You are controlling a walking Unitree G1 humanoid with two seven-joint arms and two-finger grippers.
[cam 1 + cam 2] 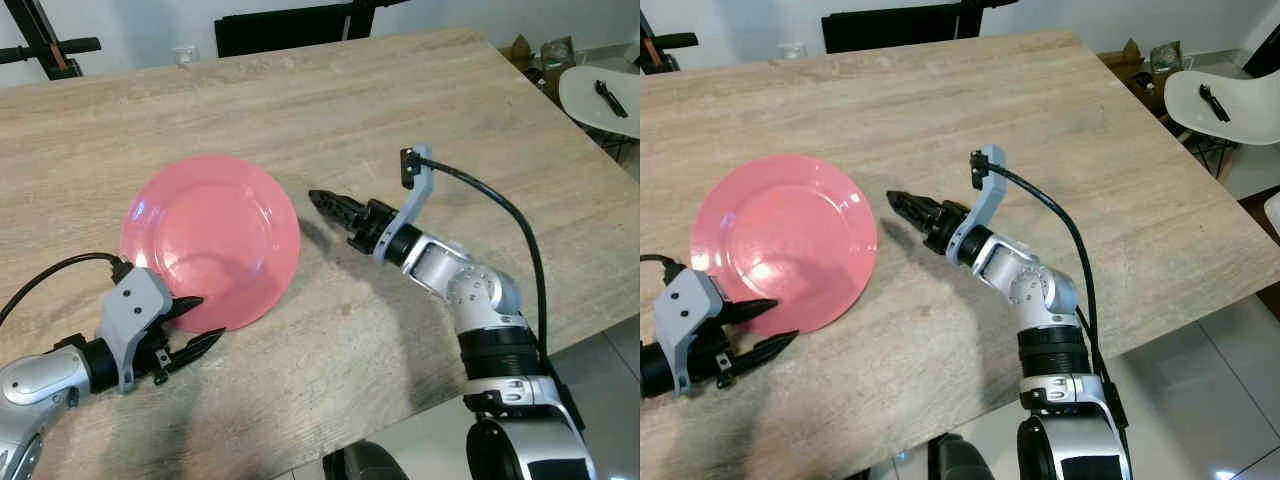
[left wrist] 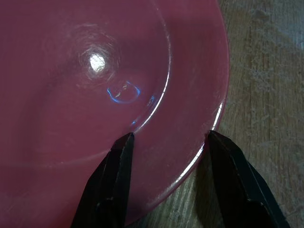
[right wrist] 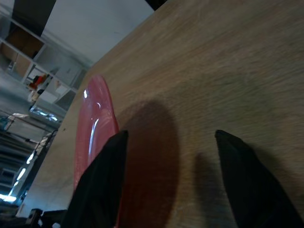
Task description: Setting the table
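1. Two hands are working around one pink plate (image 1: pixel 210 240), which is lying flat on the wooden surface (image 1: pixel 400 110), toward the robot's left of its near edge.
2. Judging from the layout, the step in hand is placing or releasing the plate, or nudging it into its setting. To do this well, the left hand (image 1: pixel 190 325) should be keeping its fingers level with the rim so the plate is neither tipped nor dragged across the wood.
3. The left hand is sitting at the plate's near rim with its fingers spread apart; in the left wrist view one finger (image 2: pixel 116 175) is lying over the plate's inner face and the other is just outside the rim, over the wood. It is straddling the edge, not clamping it, and gripping nothing.
4. The right hand (image 1: pixel 335 208) is hovering low over the surface just beside the plate's right rim, apart from it, pointing toward it. Its wrist view shows the fingers (image 3: pixel 102 185) parted, with nothing between them.
5. The right arm is reaching in from the robot's right with its elbow bent; the left forearm is lying low along the near edge.
6. One risk, as I judge it: any sideways push from the right hand could be sliding the plate into the left fingers.
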